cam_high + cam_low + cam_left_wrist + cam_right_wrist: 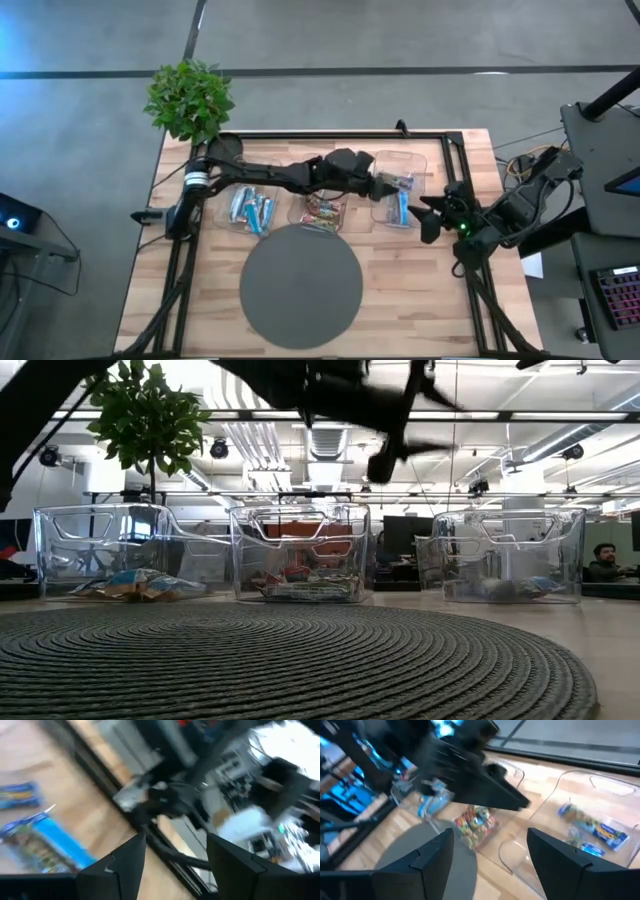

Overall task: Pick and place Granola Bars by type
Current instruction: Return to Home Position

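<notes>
Three clear bins stand in a row on the far half of the table. The left bin holds light blue bars. The middle bin holds multicoloured bars. The right bin holds blue bars, which also show in the left wrist view. My left gripper reaches across from the left and hangs open over the right bin, with nothing between its fingers. My right gripper waits open just right of that bin, also holding nothing.
A round grey woven mat lies on the near middle of the table. A potted plant stands at the far left corner. A black frame runs along the table's far edge and sides. My left arm spans above the left and middle bins.
</notes>
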Controlling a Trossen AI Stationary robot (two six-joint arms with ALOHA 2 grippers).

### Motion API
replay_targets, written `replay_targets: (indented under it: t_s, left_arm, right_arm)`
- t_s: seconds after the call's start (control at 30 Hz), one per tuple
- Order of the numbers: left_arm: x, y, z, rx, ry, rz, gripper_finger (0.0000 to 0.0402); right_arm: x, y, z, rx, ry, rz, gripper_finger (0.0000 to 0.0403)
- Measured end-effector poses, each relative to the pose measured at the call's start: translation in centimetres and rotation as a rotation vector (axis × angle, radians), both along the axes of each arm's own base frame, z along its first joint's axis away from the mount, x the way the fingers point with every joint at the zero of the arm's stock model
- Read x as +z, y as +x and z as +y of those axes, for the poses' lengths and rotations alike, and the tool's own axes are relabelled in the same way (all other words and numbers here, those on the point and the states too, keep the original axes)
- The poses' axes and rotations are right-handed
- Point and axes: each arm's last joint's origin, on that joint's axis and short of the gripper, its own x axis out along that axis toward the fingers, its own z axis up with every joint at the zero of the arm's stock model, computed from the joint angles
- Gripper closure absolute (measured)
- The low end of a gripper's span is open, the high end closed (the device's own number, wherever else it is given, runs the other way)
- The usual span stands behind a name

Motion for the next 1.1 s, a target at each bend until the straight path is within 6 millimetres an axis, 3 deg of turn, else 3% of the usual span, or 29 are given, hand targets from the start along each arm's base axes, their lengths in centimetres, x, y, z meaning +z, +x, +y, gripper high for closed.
replay_targets:
  t_s: [0.23, 0.4, 0.57, 0.7, 0.8, 0.9, 1.0, 1.1]
  left_arm:
    - [2.1, -1.6, -4.4, -0.108, 0.066, 0.053, 0.0209]
    - [3.4, -3.2, -10.3, -0.179, 0.093, 0.116, 0.0209]
    - [4.2, -5.5, -16.1, -0.154, 0.237, 0.184, 0.0209]
    - [4.9, -7.6, -19.2, -0.183, 0.125, 0.235, 0.0209]
    - [5.4, -8.2, -22.1, -0.274, 0.221, 0.143, 0.0209]
    - [6.7, -8.3, -23.9, -0.354, 0.245, -0.065, 0.0209]
    - [7.5, -8.3, -24.3, -0.464, 0.277, -0.307, 0.0209]
    - [6.1, -8.5, -24.1, -0.502, 0.293, -0.454, 0.0209]
  right_arm:
    - [-0.9, 0.5, 1.5, 0.085, 0.021, 0.088, 0.0161]
    - [-1.5, 0.3, 3.4, 0.144, 0.024, 0.107, 0.0161]
    - [-2.0, -0.1, 5.0, 0.21, 0.009, 0.12, 0.0161]
    - [-2.2, -0.3, 5.4, 0.267, 0.043, 0.188, 0.0161]
    - [-2.1, -0.4, 5.6, 0.308, 0.125, 0.228, 0.0161]
    - [-1.5, -0.1, 6.5, 0.429, 0.1, 0.185, 0.0161]
    - [-0.8, 0.6, 7.5, 0.554, 0.078, 0.098, 0.0161]
    - [-0.6, 1.1, 8.1, 0.619, 0.063, 0.025, 0.0161]
